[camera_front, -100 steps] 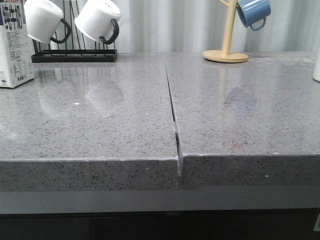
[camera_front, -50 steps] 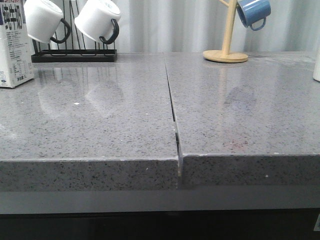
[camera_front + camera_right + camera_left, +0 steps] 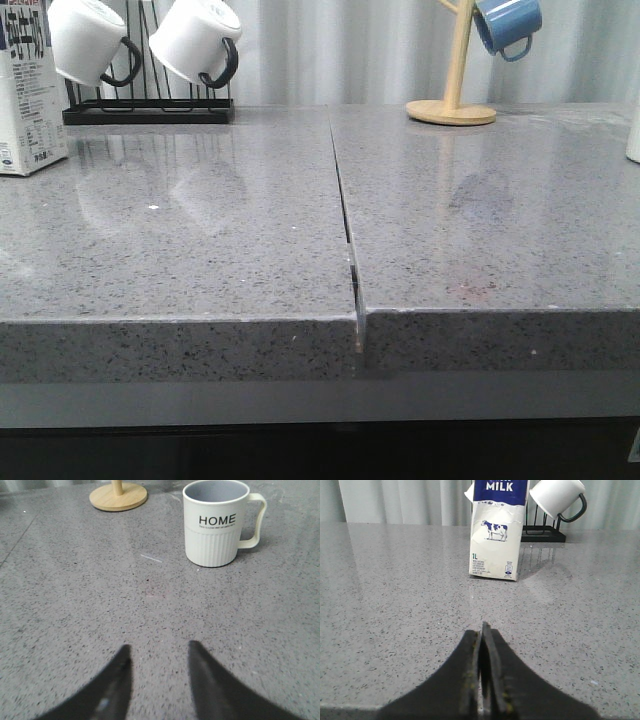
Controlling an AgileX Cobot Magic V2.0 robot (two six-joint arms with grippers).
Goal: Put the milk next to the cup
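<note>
The milk carton (image 3: 28,90) stands upright at the far left of the grey counter; it also shows in the left wrist view (image 3: 497,530), white with a blue band and a cow picture. My left gripper (image 3: 481,630) is shut and empty, well short of the carton. The cream HOME cup (image 3: 218,522) stands upright in the right wrist view; only a white sliver (image 3: 633,125) of it shows at the front view's right edge. My right gripper (image 3: 159,650) is open and empty, some way from the cup. Neither gripper shows in the front view.
A black rack (image 3: 150,108) with two white black-handled mugs (image 3: 195,42) stands behind the carton. A wooden mug tree (image 3: 452,108) holds a blue mug (image 3: 507,25) at the back right. A seam (image 3: 345,215) splits the counter down the middle.
</note>
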